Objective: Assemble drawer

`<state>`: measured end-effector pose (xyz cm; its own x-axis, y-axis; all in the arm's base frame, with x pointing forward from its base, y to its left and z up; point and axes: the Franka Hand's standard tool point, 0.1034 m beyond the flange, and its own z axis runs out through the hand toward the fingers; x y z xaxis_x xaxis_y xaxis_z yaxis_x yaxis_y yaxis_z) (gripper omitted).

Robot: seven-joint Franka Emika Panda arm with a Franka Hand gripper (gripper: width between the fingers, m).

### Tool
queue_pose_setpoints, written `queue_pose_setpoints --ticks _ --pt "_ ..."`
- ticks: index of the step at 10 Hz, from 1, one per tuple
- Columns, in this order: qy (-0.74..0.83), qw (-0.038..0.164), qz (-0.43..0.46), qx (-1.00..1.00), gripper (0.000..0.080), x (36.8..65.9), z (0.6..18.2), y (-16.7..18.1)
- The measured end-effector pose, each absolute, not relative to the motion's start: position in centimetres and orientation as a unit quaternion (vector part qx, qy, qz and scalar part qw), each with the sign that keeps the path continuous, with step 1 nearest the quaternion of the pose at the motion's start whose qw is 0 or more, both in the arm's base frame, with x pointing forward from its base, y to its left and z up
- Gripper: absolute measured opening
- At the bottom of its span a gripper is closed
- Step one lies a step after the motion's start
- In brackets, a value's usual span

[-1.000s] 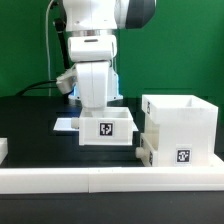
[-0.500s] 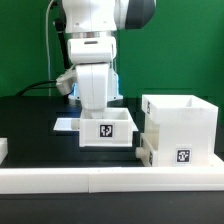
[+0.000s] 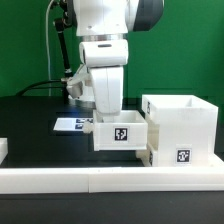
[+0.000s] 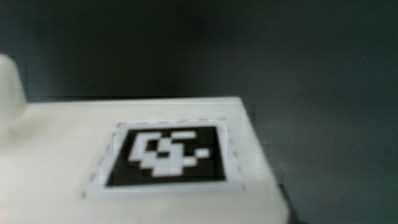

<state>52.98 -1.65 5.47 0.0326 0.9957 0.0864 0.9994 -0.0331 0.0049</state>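
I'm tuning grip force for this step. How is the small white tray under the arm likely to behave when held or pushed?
The tray looks like thin-walled, open-topped plastic, so probably light and fairly stiff, though its walls might flex under hard squeezing. Its smooth white surface could be slippery. Its flat base and low, boxy shape suggest it slides rather than tips when pushed toward the case.

The exterior view is evenly and brightly lit, apparently from above. The white case [image 3: 182, 128] is rendered almost without surface detail, and its edges are softened by low resolution. The dark worktop [image 3: 35, 118] is left nearly featureless, with only faint shadow seen beneath the tray [image 3: 120, 133]. The wrist view is dim and somewhat blurred: the tag [image 4: 169, 155] is shown slightly soft, its squares still readable, and the background is reduced to murky grey-green.
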Motion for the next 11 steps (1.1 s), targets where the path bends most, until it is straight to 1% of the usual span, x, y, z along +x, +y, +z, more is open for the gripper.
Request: queue_pose_setpoints --ticks 2,4,6,11 --pt "-0.698 0.027 -0.032 -0.714 0.0042 53.0 5.4 -1.5" --pt "-0.705 0.037 -0.019 -0.708 0.0042 52.9 5.7 -0.9" --pt "-0.704 0.036 -0.02 -0.709 0.0042 53.0 5.8 -0.8" --pt "-0.706 0.04 -0.02 -0.707 0.0042 52.8 5.5 -0.1"
